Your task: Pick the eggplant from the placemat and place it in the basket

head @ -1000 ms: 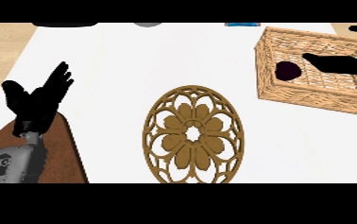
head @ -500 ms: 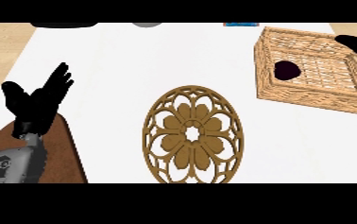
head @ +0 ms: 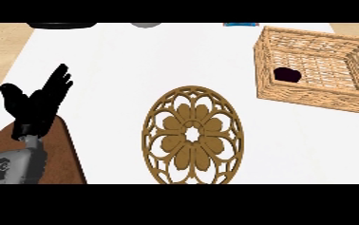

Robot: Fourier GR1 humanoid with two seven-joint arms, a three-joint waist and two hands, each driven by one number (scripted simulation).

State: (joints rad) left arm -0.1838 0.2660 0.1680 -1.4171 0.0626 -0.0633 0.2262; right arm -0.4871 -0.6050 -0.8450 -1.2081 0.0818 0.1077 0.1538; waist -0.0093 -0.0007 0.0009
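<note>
Dark purple, nearly black: that's the eggplant (head: 287, 74), lying inside the wicker basket (head: 308, 93) at the upper right of the frame, tucked against the basket's left wall. The carved wooden placemat (head: 193, 135) at lower centre has nothing on it, so by my reading the placing is done. If that eggplant needs another lift, I'd judge it light, smooth-skinned and a touch slippery, firm enough to take a squeeze without bruising; best taken across its fat middle from above, since the woven walls close off any sideways approach. The left hand (head: 36, 103) sits at the lower left, fingers straight and pointing up, thumb apart, holding nothing, resting. The right hand shows nowhere in this view. There's a broad white stretch of desk (head: 126, 62) between placemat and basket, and plenty more on the left. Watch the basket rim, which stands proud, and the right frame edge cutting the basket off. A brown patch lies under the left forearm at the lower left corner.
</note>
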